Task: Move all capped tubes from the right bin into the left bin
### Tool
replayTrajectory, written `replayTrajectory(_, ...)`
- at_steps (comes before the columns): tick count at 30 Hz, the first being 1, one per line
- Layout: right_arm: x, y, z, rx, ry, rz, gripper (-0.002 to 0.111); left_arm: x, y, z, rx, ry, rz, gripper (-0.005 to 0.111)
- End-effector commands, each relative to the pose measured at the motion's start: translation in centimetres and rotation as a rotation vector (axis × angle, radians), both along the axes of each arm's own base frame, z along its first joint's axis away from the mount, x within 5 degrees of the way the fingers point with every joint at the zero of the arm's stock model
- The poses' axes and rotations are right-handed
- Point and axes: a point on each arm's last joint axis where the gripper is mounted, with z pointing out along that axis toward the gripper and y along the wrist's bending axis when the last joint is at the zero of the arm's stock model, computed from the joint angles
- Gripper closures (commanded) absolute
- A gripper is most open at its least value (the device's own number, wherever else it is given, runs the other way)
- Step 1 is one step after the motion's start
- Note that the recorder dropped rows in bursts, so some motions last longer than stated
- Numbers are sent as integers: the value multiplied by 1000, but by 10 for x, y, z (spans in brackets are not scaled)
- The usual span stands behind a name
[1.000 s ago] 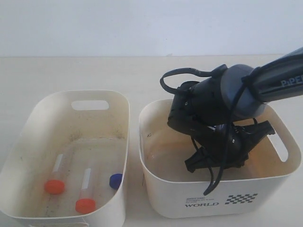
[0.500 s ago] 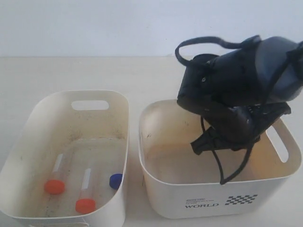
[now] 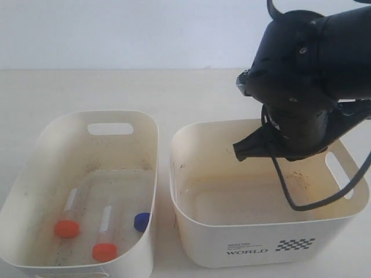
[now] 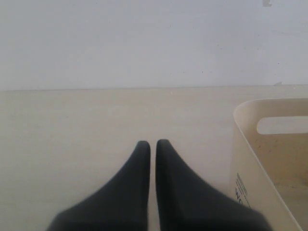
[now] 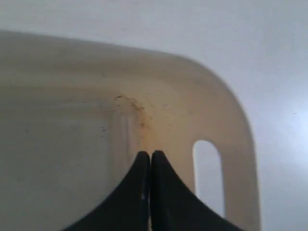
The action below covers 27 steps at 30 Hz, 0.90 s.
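At the near end of the plain, grimy cream plastic left bin lie three clear capped tubes: one orange-red-capped tube, a second orange-red-capped tube nearest of all, and a blue-capped tube against the bin's right wall. Just to the right stands the cream plastic right bin, printed "WORLD". Above its far right portion hangs the black right gripper, jaws pressed together. The black left gripper sits over the pale tabletop, jaws likewise together.

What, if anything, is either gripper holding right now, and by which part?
Nothing: the left gripper and the right gripper both have shut jaws with nothing between them.
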Motion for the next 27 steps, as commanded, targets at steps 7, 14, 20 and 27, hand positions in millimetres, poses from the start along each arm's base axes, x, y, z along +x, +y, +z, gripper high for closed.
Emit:
replayTrajectory(7,1,9,-17,67,80,-10,55,0,0,2,-16,-9,1,102)
replayTrajectory(14,3,14,-52,13,210,-40,53,0,0,2,-16,-9,1,102)
replayTrajectory(20,3,14,-64,-20,256,-57,38,0,0,2,-16,-9,1,102)
replayTrajectory(27,2,16,-75,-38,298,-55,34,0,0,2,-16,-9,1,102)
